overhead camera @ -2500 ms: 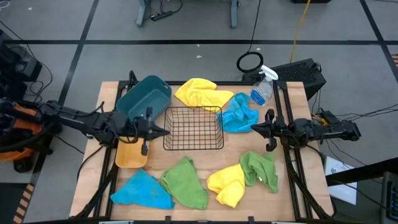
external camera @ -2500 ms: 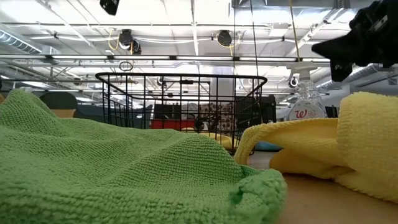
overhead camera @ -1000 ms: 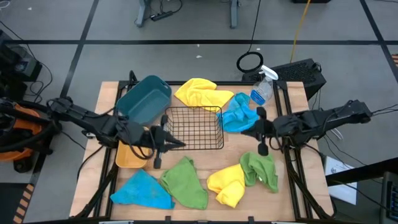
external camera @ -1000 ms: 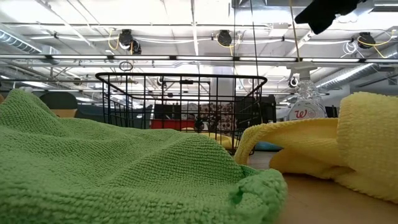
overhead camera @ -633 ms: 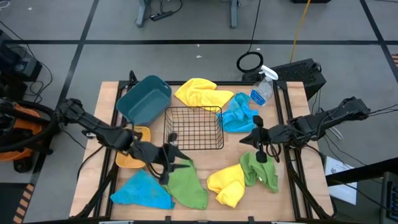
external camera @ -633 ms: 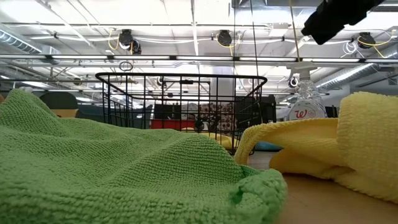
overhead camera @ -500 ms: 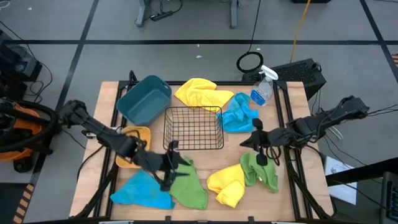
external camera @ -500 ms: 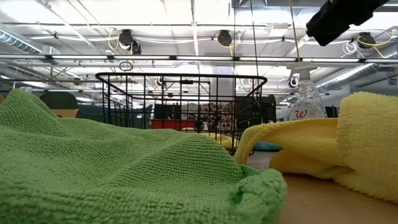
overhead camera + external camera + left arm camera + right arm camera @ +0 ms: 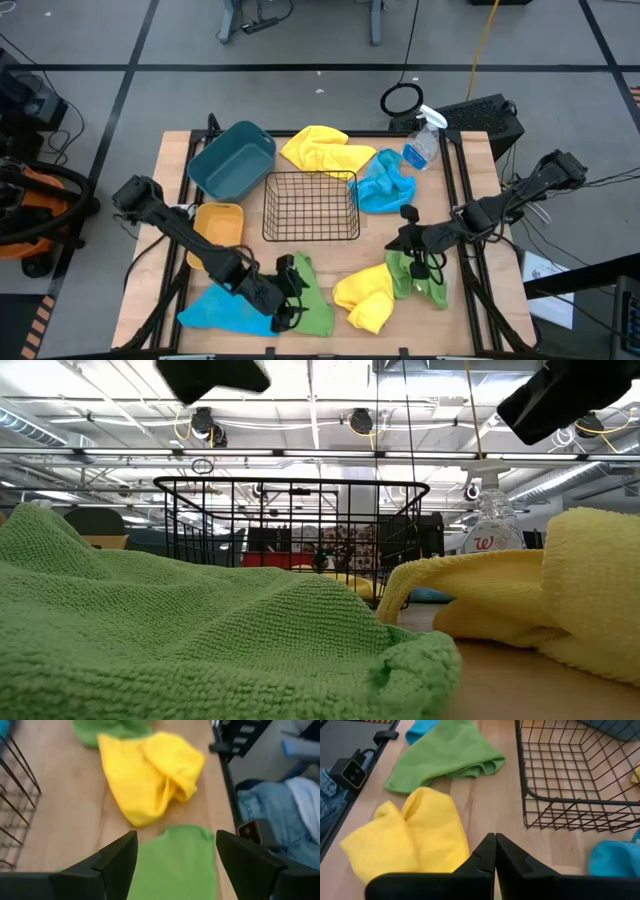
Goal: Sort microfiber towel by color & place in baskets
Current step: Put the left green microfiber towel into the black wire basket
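Observation:
Six towels lie on the table: yellow (image 9: pixel 320 150) and blue (image 9: pixel 385 185) at the far side, blue (image 9: pixel 228 306), green (image 9: pixel 305 295), yellow (image 9: pixel 365 295) and green (image 9: pixel 420 275) along the near side. The teal tub (image 9: pixel 233 160), black wire basket (image 9: pixel 310 205) and yellow-orange bin (image 9: pixel 220 225) stand at centre left. My left gripper (image 9: pixel 175 862) hangs open above the near green towel (image 9: pixel 175 865), one finger to each side. My right gripper (image 9: pixel 495 857) is shut and hovers over the right-hand green towel, between it and the wire basket (image 9: pixel 580 775).
A clear spray bottle (image 9: pixel 420 145) stands at the far right corner. A person in jeans (image 9: pixel 270 805) sits just beyond the table's near edge. Bare wood shows between the wire basket and the near towels.
My left gripper has swung from beside the wire basket toward the table's near edge and now stands over the near green towel. My right gripper has come toward the near edge and down toward the right-hand green towel. No towel has moved.

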